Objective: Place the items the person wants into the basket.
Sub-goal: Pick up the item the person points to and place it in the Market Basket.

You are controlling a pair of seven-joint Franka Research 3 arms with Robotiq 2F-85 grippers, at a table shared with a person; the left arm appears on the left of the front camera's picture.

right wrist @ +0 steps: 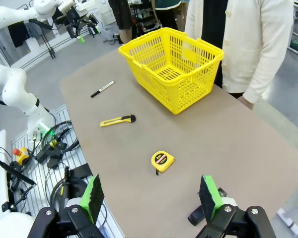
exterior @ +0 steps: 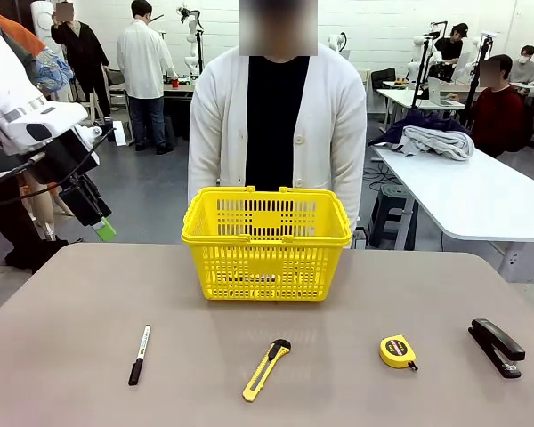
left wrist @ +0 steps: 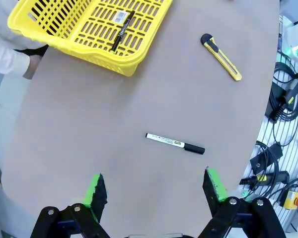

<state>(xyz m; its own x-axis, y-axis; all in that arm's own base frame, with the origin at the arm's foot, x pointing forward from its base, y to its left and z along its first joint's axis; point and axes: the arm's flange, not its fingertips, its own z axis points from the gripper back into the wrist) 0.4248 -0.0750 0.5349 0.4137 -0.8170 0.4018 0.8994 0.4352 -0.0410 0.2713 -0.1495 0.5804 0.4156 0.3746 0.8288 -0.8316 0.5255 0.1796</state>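
Grey surface point(exterior: 89, 302), busy lab in bkgd. Far ctr: basket point(exterior: 267, 267), person point(exterior: 222, 124) behind it; pen point(left wrist: 121, 32) lies inside. Near R side: tape measure point(exterior: 398, 350), stapler point(exterior: 497, 347). Both left end effector point(left wrist: 155, 186) & right end effector point(right wrist: 151, 193) spread wide, empty, above surface.

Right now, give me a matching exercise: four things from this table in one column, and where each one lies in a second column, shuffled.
Things:
1. black pen
2. marker
3. utility knife
4. stapler

Places:
A. at the right end of the table
B. inside the yellow basket
C. mid-table, on the robot's side of the basket
D. on the table, toward the robot's left

Pairs: 1-B, 2-D, 3-C, 4-A.
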